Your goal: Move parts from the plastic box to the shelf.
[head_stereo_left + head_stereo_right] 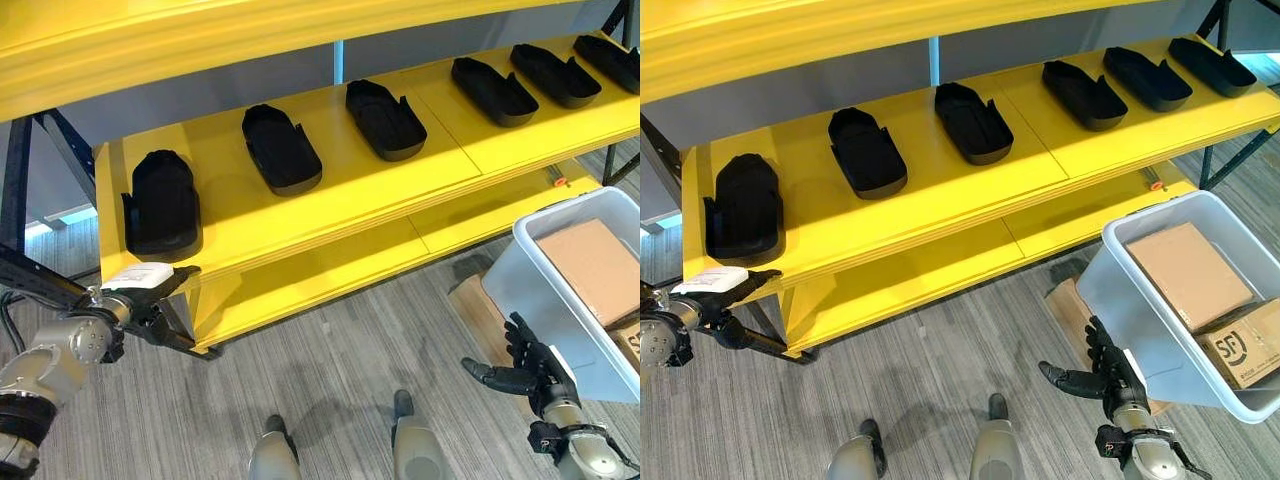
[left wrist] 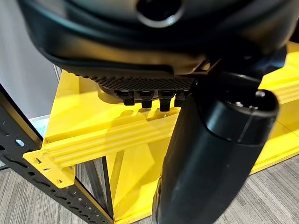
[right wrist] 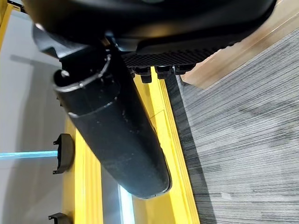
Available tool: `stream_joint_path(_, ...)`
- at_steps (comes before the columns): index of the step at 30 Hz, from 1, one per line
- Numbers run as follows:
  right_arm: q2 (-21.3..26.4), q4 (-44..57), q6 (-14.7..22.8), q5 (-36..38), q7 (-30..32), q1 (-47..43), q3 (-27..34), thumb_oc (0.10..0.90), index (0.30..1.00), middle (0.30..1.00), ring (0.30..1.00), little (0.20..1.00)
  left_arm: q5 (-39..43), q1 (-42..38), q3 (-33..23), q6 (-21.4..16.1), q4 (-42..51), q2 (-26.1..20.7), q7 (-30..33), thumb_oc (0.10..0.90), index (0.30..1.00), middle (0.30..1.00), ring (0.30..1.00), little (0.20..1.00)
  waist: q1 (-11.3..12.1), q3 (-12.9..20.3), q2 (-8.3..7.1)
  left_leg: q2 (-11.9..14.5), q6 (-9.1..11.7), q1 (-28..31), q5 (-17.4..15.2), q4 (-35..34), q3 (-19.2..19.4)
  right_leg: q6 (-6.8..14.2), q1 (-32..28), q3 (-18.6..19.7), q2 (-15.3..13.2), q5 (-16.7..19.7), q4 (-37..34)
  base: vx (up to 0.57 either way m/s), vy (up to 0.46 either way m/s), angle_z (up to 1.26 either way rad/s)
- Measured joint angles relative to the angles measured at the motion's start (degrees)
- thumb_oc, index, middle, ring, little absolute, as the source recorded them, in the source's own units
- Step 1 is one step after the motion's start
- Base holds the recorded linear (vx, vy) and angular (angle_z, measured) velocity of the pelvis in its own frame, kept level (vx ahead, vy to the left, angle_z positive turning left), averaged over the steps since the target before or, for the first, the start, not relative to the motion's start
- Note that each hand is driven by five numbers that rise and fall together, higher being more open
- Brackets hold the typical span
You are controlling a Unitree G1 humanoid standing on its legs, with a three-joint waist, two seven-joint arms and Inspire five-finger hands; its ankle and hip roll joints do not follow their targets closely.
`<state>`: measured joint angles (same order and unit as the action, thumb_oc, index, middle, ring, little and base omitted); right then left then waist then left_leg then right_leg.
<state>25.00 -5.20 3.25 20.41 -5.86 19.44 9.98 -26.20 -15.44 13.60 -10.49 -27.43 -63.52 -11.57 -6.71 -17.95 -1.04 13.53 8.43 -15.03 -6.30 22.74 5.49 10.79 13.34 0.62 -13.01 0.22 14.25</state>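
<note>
The right hand [image 1: 1110,378] hangs low over the grey plank floor [image 1: 940,350] with its fingers spread and relaxed, thumb pointing off to the side, holding nothing. Just beside it, on its outer side, stands the pale plastic box [image 1: 1120,290], tilted a little, its near wall close to the fingertips though I can't say they touch. Inside the box lies a flat brown cardboard piece [image 1: 1188,272], and next to that a second cardboard carton [image 1: 1245,345] at the box's end nearest me. Under the box a bit of wooden board [image 1: 1070,305] shows on the floor.

The left hand [image 1: 150,300] is at the near corner of the yellow shelf [image 1: 400,185], a white cover on its back, fingers reaching out straight towards the shelf's edge; it carries nothing. Right above that hand, on the shelf board, sits the first black part [image 1: 162,203], a moulded shell lying hollow side up. Further along from the hand, a second part [image 1: 281,148], a third [image 1: 385,119], a fourth [image 1: 493,90], a fifth [image 1: 555,74] and a sixth [image 1: 610,60] lie in a row, hollow side up, the last three close together. A lower yellow board [image 1: 330,270] runs beneath, between the two hands
</note>
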Motion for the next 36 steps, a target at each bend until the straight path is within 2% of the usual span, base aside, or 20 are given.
stream_joint_path(19, 0.15, 0.02, 0.00, 0.02, -0.15, -0.36, 0.00, 0.900, 1.000, 1.000, 1.000, 1.000, -1.74, -4.72, 0.28, 0.55, -1.94, -0.77, 1.16, 0.900, 1.000, 1.000, 1.000, 1.000, -1.20, -0.27, -0.07, 0.07, -0.13, -0.96, -0.25, 0.95, 0.46, -0.03, 1.46, 0.60, 0.31, -0.21, 0.91, 0.00, 0.000, 0.00)
stream_joint_path(29, 0.23, 0.03, 0.00, 0.03, -0.63, -0.32, -0.01, 0.900, 1.000, 1.000, 1.000, 1.000, -2.02, -8.68, 4.11, 1.72, -4.06, -0.80, 1.37, 0.900, 1.000, 1.000, 1.000, 1.000, -1.24, -0.34, 0.04, 0.28, -0.05, -0.99, -0.50, 1.16, 1.11, -0.10, 2.46, 1.41, 0.38, -0.70, 1.96, 0.00, -0.001, -0.02)
stream_joint_path(36, 0.36, 0.03, 0.00, 0.04, -0.70, -0.27, -0.01, 0.900, 1.000, 1.000, 1.000, 1.000, -2.32, -10.32, 4.79, 2.58, -4.15, -0.82, 2.11, 0.900, 1.000, 1.000, 1.000, 1.000, -1.38, -0.38, 0.04, 0.27, 0.09, -2.19, -0.57, 1.86, 1.47, -0.10, 4.05, 1.92, 0.41, -0.74, 2.65, 0.01, 0.000, -0.02)
